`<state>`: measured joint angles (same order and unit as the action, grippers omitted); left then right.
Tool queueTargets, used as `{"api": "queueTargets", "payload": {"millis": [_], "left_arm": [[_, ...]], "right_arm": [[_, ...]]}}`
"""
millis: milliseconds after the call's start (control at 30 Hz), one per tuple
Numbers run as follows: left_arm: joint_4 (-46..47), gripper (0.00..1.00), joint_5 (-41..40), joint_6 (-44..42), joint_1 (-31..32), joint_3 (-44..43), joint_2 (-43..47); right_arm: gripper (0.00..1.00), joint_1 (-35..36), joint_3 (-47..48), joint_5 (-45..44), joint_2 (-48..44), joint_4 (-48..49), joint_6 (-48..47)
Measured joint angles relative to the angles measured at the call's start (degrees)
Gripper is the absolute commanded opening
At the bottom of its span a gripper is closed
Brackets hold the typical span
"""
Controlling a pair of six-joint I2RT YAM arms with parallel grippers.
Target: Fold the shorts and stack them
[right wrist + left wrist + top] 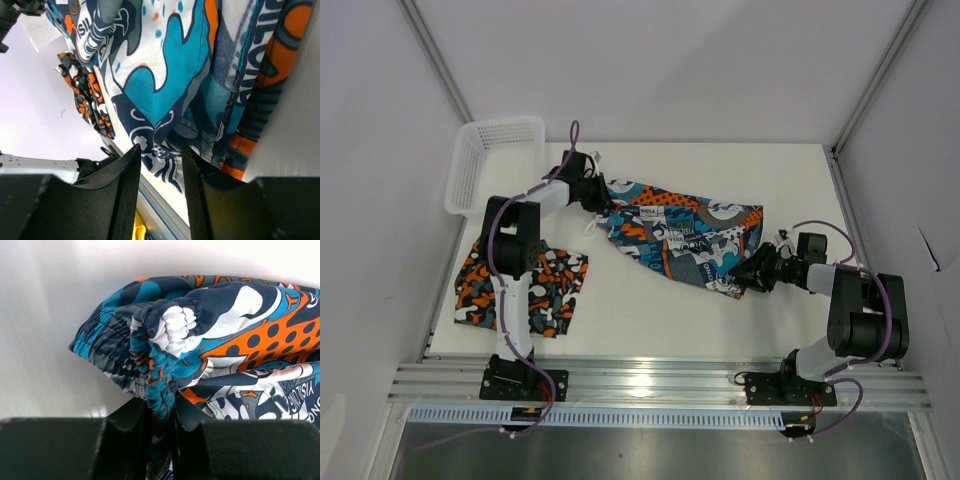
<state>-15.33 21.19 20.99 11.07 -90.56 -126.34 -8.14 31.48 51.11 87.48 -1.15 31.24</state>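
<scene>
Item one, graphic-print shorts, count one: teal, orange, white and dark grey, spread crumpled across the middle of the table, waistband toward the far left corner, legs toward the right edge. I judge them light, limp and rather slick. They will sag and slide and will not hold a crease, so a fold needs two holds kept taut. The gathered elastic waistband is the thickest, surest place to grip, then the stitched leg hems. Item two, camouflage shorts, count one: orange, black, grey and white, lying flat at the near left corner, partly hidden beneath my left arm and well apart from item one. I expect the same soft handling. Shorts in all: two. Item three, white mesh basket, count one, at the far left corner, overhanging the left edge. Item four, left gripper: jaws nearly together, pinching the bunched waistband of the graphic-print shorts. Item five, right gripper: jaws part-way apart at the right-hand end of the graphic-print shorts, with printed cloth running between the fingers. I cannot tell whether they actually bite it.
</scene>
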Motion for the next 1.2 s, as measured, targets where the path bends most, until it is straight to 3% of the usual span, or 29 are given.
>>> {"api": "queueTargets", "payload": {"millis": [833, 900, 1033, 1200], "left_arm": [[0.04, 0.21, 0.07, 0.00, -0.02, 0.00, -0.02], [0.04, 0.21, 0.07, 0.00, -0.02, 0.00, -0.02], [0.04, 0.21, 0.07, 0.00, -0.02, 0.00, -0.02], [0.07, 0.21, 0.09, 0.02, -0.02, 0.00, -0.09]], "right_arm": [[0.40, -1.31, 0.04, 0.35, 3.45, 5.46, 1.18], [0.36, -0.85, 0.04, 0.81, 4.09, 6.82, 1.84], [0.00, 0.44, -0.04, 1.81, 4.50, 8.61, 3.02], [0.00, 0.68, -3.96, 1.90, 1.60, 9.25, 3.96]]}}
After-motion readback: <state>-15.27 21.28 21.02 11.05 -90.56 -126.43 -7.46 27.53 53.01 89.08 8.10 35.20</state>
